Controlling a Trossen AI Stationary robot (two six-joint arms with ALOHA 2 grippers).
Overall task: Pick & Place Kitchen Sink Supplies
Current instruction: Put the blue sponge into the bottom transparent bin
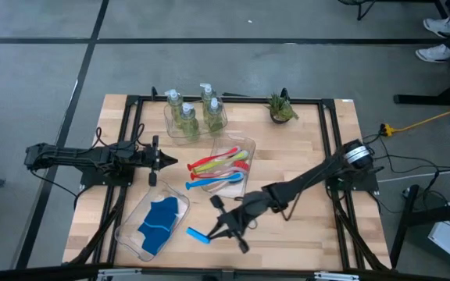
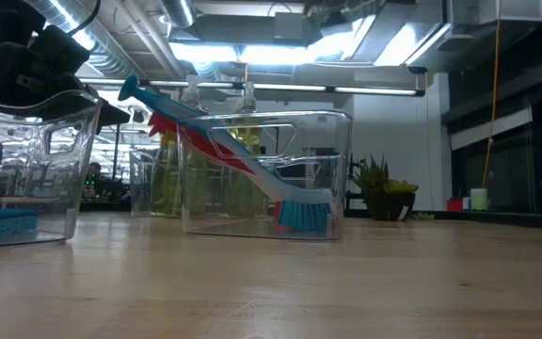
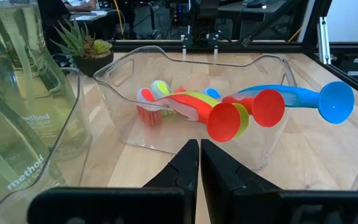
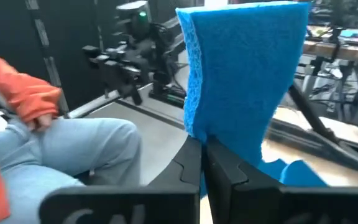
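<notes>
My right gripper (image 1: 210, 230) reaches in from the right, above the table's near middle. It is shut on a flat blue sponge piece (image 1: 198, 234), which takes up the upper middle of the right wrist view (image 4: 247, 68). Just left of it, more blue sponge pieces (image 1: 158, 221) lie in a clear tray (image 1: 126, 234). Red, blue and yellow-green brushes (image 1: 221, 165) lie in a second clear tray (image 1: 250, 148); one blue handle (image 3: 328, 102) sticks out over its rim. Pump bottles (image 1: 187, 113) stand in a third tray at the back. My left gripper (image 1: 172, 162) waits shut at the left, touching nothing. My right gripper pinches the sponge piece by one end (image 4: 199, 132) between its two fingers (image 4: 225, 165). The fingers lie about level and point toward the table's near left. The rest of the sponge sticks out past the fingertips, lifted clear of the table.
A small potted plant (image 1: 281, 109) stands at the far right of the table. The three clear trays take up the left and middle; bare wood (image 1: 303, 226) lies at the near right. A seated person's orange sleeve (image 4: 23, 96) and grey trousers show beyond the table's near edge.
</notes>
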